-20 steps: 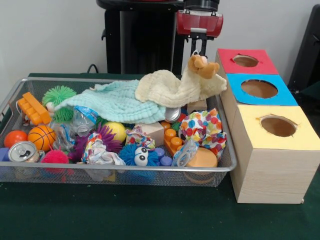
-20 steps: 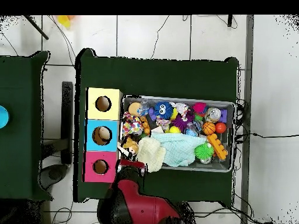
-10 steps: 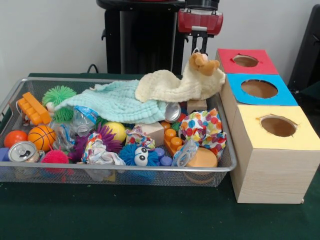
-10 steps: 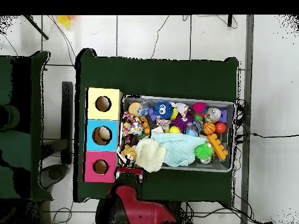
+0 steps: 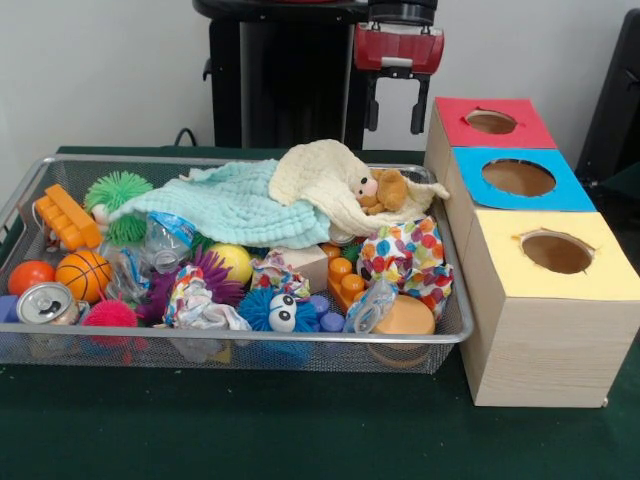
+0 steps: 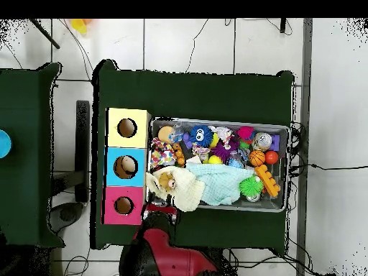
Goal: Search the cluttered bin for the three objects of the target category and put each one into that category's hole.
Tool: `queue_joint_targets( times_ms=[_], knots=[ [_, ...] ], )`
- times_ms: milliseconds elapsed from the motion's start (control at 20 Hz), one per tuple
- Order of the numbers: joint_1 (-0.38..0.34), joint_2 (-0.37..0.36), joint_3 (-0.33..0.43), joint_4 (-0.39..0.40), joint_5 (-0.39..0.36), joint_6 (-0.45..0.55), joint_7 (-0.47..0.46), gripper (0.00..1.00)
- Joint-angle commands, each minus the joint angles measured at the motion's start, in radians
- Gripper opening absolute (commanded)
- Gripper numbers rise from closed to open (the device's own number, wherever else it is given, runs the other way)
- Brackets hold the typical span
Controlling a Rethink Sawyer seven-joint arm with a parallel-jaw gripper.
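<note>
pincer (image 5: pixel 396 102) spread empty, plush toy (image 5: pixel 381 190) on cloth (image 5: pixel 325 176)

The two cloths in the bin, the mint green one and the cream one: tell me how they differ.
The mint green cloth is pale green; the cream cloth is yellowish white. The mint green cloth spreads wider, toward the bin's middle, while the cream cloth is bunched at the end nearest the boxes. The cream cloth lies partly over the mint green one and has a small plush toy on it; the mint green cloth carries none. Both are soft, crinkled fabric draped over other clutter.

Table (image 5: pixel 200 430) w/ bin (image 5: pixel 300 352) (mesh), boxes (image 5: pixel 545 330).
</note>
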Motion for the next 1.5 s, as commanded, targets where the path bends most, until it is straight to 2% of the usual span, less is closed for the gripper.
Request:
queue_joint_targets(
  times_ms=[50, 450, 1300, 1500],
  knots=[
    [-0.031, 0.042, 0.074, -0.020, -0.020, -0.098, 0.263, 1.00],
    [-0.035, 0.038, 0.077, -0.034, -0.020, -0.088, 0.250, 1.00],
    [-0.069, 0.183, 0.077, -0.148, -0.037, -0.201, 0.222, 1.00],
    [-0.074, 0.192, 0.083, -0.153, -0.036, -0.207, 0.217, 1.00]
  ],
)
